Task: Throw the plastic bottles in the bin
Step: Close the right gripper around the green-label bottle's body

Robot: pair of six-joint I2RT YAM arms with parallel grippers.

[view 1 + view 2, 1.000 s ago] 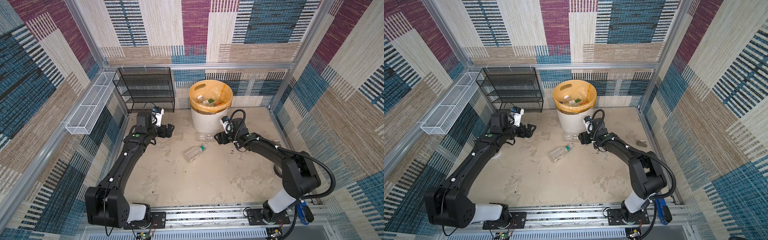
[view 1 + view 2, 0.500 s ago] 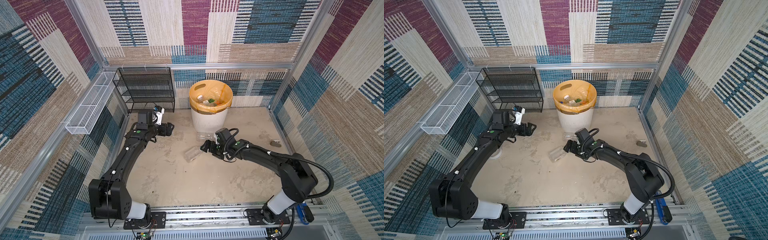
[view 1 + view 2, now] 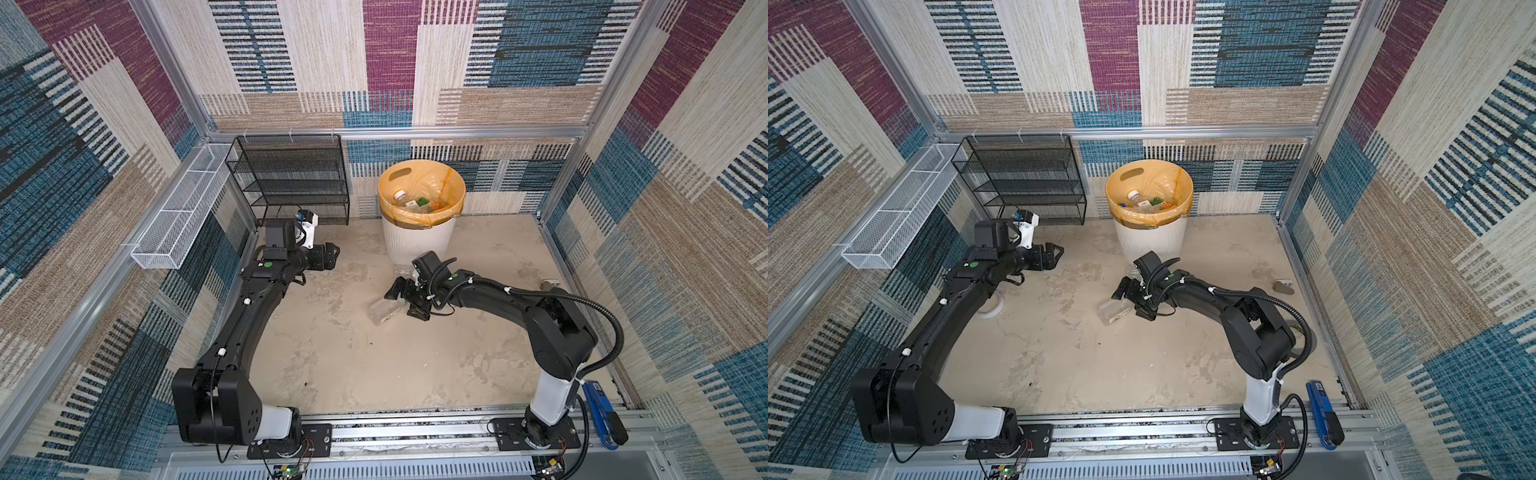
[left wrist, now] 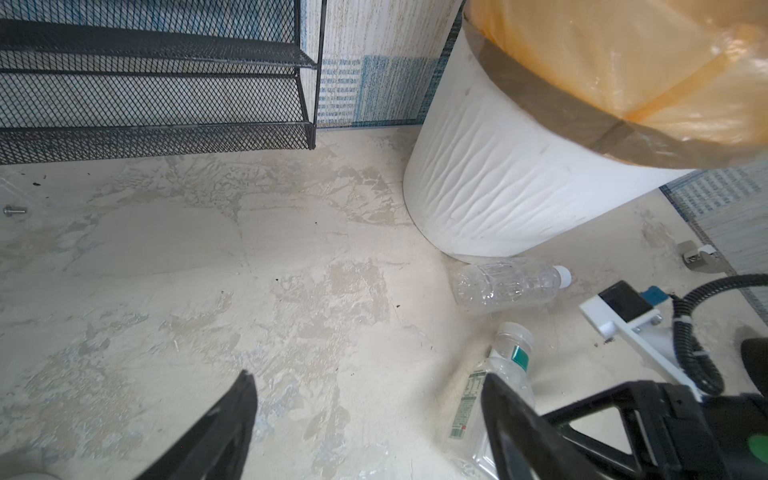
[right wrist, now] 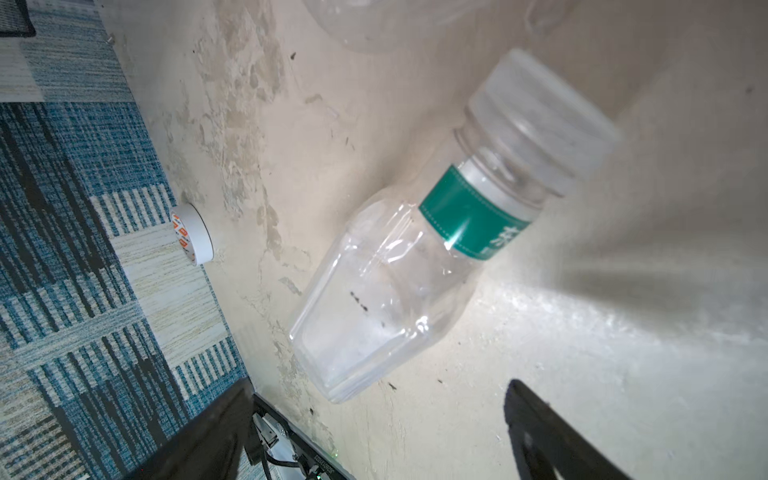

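Near the bench's middle, in both top views, my right claw sits low with its jaws spread wide. It is at the green-banded bottle, which lies on its side in front of the bin. The bin stands at the back edge, and other bottles already lie inside it. My left claw hangs open and empty toward the back-left corner, in front of the black mesh rack.

From the left wrist, that claw's fingers gape over bare bench. A clear white-capped bottle lies at the bin's foot, with the green-banded one near it.

From the right wrist, the green-banded bottle lies base-first ahead of my open jaws and is not yet between them. A tape roll rests at the left edge.

I judge the step to be the grasp. I should slide forward until the jaws straddle the squarish body below the green band. Then I should close gently, since thin plastic can buckle and squirt free, and lift above the rim before letting go.
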